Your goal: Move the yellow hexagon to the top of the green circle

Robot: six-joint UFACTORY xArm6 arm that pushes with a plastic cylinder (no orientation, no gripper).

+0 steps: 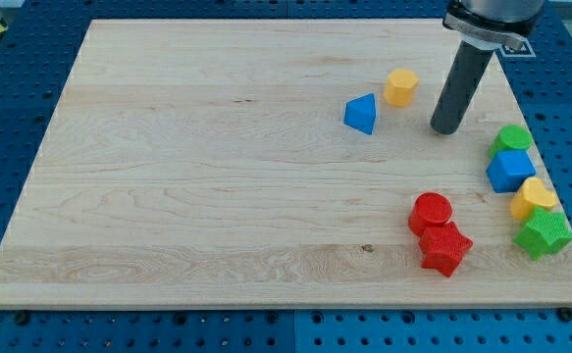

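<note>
Yellow hexagon (400, 86) is sitting near the view's top right of the wooden board (217, 176), just to the view's right of the blue triangular block (361, 114) and apart from it. Going from big to small: the board is lying on a blue perforated table (1, 98); the dark rod is coming down from the view's top right, and my tip (445, 127) is resting on the board to the view's right of the yellow hexagon, a little lower, not touching it. There are no jaws to open or close here; the rod is holding nothing.

The green circle (512, 137) is sitting at the view's right edge, touching the blue cube (510, 170) below it. Further down are lying a second yellow block (534, 198) and a green star-like block (545, 232). A red cylinder (431, 211) and a red star-like block (445, 248) are sitting together near the view's bottom.

As I am judging it, the approach step is in hand: the push has not begun. The next move is calling for my tip to be circling round to the hexagon's left side, between it and the blue triangular block, then pushing it rightward to just above the green circle, without nudging that circle.
</note>
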